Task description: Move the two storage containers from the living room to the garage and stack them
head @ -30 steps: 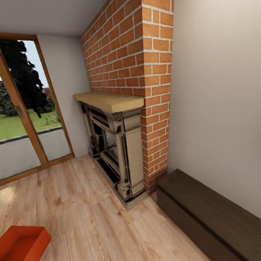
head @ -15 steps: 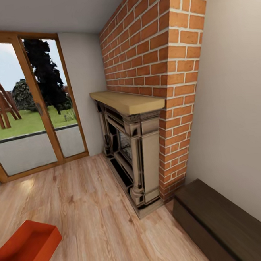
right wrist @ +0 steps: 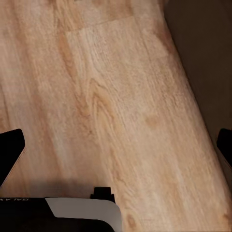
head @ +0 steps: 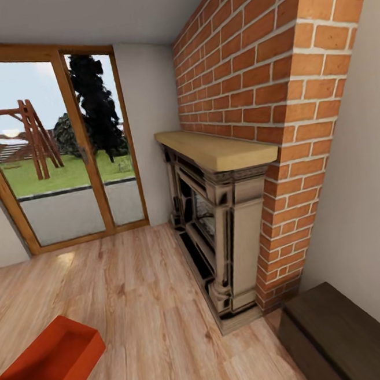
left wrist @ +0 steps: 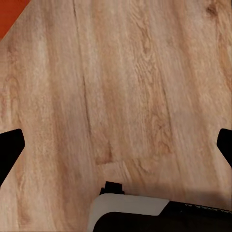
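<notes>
Head view: living room, light wood plank floor (head: 135,288). 1 orange-red storage container (head: 53,366) sits on the planks at the lower left of the view, open top up, interior empty, well apart from the fireplace. It is cut off by the bottom edge of the view.

Red brick fireplace (head: 263,107) stands against the beige wall; pale wood mantel (head: 215,148) over a cream-and-black surround (head: 225,250). Wood-framed glass doors (head: 66,167) to the left of the brick; lawn, a dark tree and a wooden frame outside. Dark brown bench (head: 344,338) at lower right, just beside the brick base.

Left wrist view: left gripper (left wrist: 116,145) over bare planks, jaws spread wide, nothing between them; an orange-red corner of the container (left wrist: 9,14) shows at the frame edge.

Right wrist view: right gripper (right wrist: 116,145) over planks, jaws wide and empty; the dark bench (right wrist: 203,58) lies along one side.
</notes>
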You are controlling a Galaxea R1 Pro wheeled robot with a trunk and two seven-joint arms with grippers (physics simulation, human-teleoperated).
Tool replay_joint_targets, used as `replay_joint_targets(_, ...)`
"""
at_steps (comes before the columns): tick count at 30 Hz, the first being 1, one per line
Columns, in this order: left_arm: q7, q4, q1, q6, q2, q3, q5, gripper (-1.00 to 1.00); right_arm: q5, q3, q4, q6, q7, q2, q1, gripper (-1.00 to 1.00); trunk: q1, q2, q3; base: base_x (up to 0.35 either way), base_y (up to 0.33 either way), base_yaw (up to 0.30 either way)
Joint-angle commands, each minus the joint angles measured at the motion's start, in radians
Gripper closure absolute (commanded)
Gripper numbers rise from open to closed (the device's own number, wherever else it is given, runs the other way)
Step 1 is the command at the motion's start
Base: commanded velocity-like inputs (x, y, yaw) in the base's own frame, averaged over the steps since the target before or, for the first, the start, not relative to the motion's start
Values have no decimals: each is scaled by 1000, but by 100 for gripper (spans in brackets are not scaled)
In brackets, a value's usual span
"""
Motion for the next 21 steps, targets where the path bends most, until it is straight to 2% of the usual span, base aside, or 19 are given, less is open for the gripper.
replay_joint_targets(1, -1, 5, -1, -6, 0, 4, 2, -100, 0, 4, 4, -6, -2, 0, -1, -100, 1, -1, 0, 325, 0, 252)
replay_joint_targets(21, -1, 5, -2, -6, 0, 4, 1, -100, 0, 4, 4, -6, -2, 0, -1, -100, 1, -1, 0, 325, 0, 251)
